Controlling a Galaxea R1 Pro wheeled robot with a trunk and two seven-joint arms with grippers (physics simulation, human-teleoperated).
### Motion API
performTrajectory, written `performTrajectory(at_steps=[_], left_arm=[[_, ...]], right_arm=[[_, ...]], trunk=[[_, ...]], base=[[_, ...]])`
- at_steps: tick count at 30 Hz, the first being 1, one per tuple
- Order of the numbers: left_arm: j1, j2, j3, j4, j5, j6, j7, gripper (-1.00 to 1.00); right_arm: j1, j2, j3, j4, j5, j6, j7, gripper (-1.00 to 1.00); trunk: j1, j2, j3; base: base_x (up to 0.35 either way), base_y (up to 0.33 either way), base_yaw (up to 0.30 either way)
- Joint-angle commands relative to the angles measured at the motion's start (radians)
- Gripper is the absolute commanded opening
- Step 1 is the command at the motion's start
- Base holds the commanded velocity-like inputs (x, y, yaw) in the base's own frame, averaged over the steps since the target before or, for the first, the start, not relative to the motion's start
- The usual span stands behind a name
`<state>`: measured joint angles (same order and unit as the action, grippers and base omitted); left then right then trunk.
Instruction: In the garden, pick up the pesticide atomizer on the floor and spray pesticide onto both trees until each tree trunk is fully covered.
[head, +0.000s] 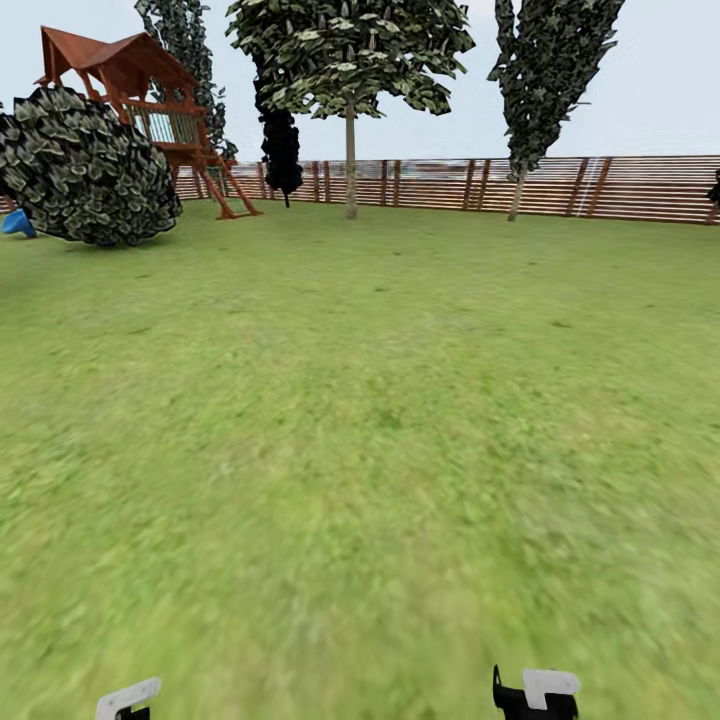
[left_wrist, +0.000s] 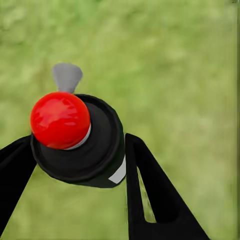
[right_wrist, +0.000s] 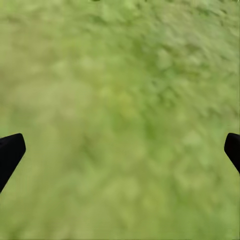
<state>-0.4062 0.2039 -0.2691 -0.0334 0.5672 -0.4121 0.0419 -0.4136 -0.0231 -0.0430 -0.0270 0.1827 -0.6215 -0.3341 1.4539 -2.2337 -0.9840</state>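
While lawn is being crossed | atomizer is being gripped between left gripper fingers | right gripper is being held spread | fence far.

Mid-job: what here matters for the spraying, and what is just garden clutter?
Job: red-topped atomizer held in left tool; spreading tree with pale trunk.
Clutter: wooden playhouse; round bush; fence; dark narrow tree.
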Motion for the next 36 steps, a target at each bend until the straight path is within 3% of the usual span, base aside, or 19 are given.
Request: performTrajectory(at_steps=[1,36], left_arm=[[0.000,0.000,-0.009,0.000,0.004,-0.002,0.004,-1.00],[0.004,0.002,-0.009,0.000,0.002,-0.002,0.004,-1.00]], right_arm=[[-0.001,0.000,-0.004,0.001,0.011,-0.001,-0.007,1.00],[0.001,0.007,-0.005,0.002,0.011,0.000,-0.006,1.00]], trunk=[[0.000,0.000,-0.001],[0.000,0.000,-0.001]], base=[[0.337,0.000,0.000],[0.338,0.000,0.000]])
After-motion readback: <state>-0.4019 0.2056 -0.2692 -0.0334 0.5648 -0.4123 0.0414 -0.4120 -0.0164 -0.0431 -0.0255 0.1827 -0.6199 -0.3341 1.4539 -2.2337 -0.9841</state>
